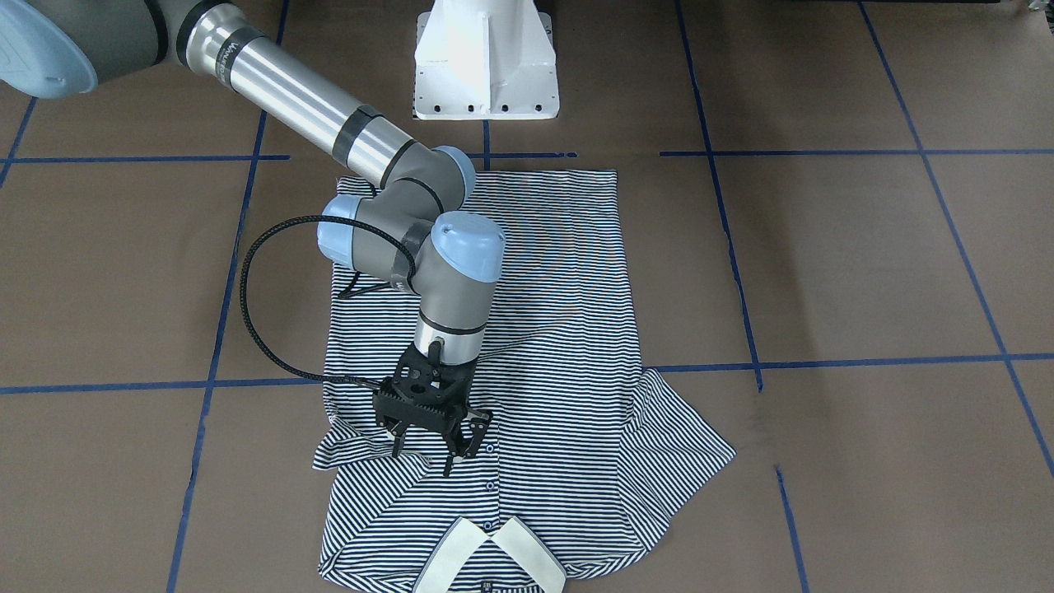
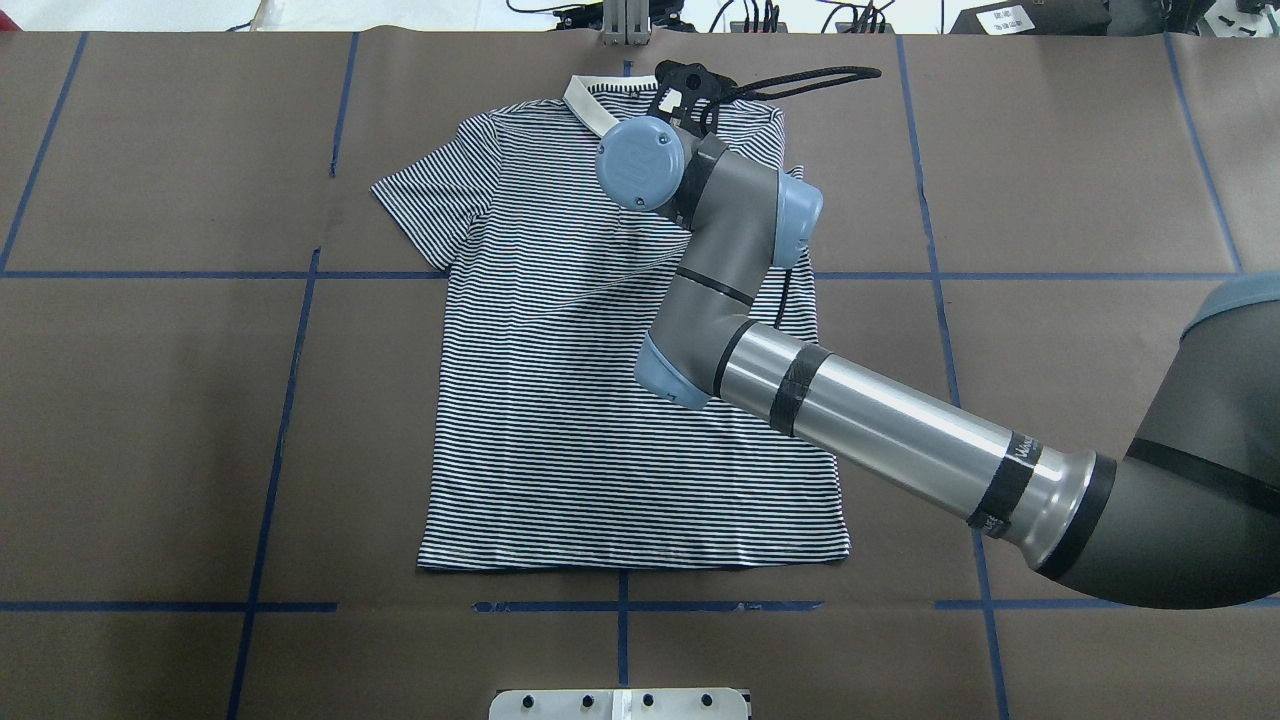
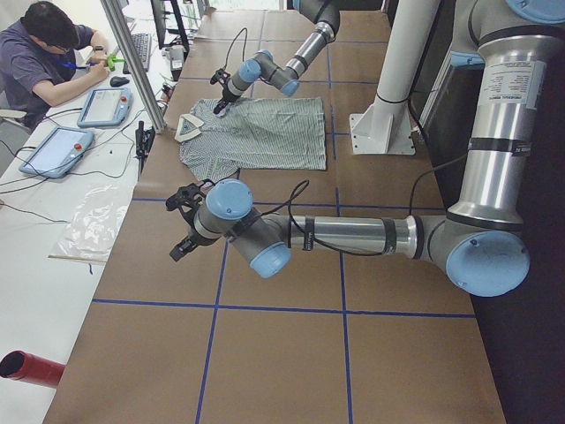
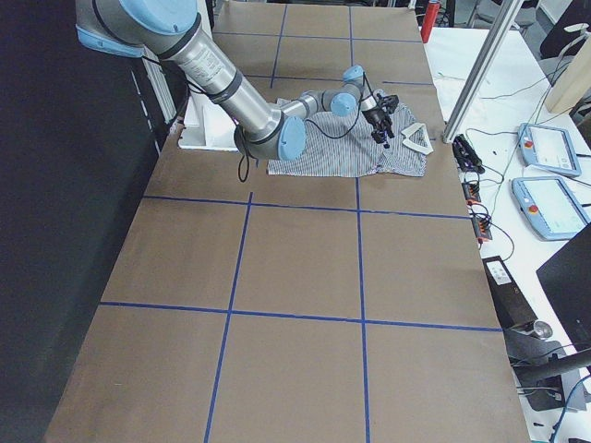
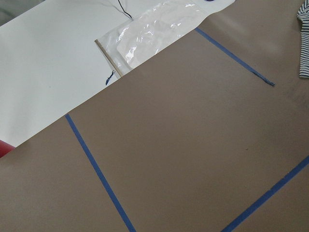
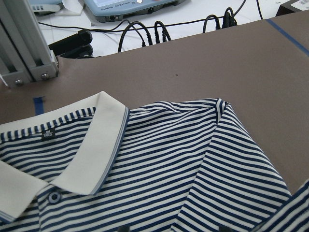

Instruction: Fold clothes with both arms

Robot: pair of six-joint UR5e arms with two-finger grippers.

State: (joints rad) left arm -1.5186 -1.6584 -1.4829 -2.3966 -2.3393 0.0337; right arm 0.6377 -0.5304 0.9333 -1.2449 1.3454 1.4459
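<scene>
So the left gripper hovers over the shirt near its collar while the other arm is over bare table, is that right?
Not quite: the right gripper hovers over the shirt near its collar, per the overhead view; the left gripper is over bare table.

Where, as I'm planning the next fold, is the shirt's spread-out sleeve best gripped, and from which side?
At the hem of the sleeve, coming in from the robot's left over the table. It lies flat and juts out from the shirt on that side, so the hem is its free outer edge; jaws pinching there probably catch both layers.
</scene>
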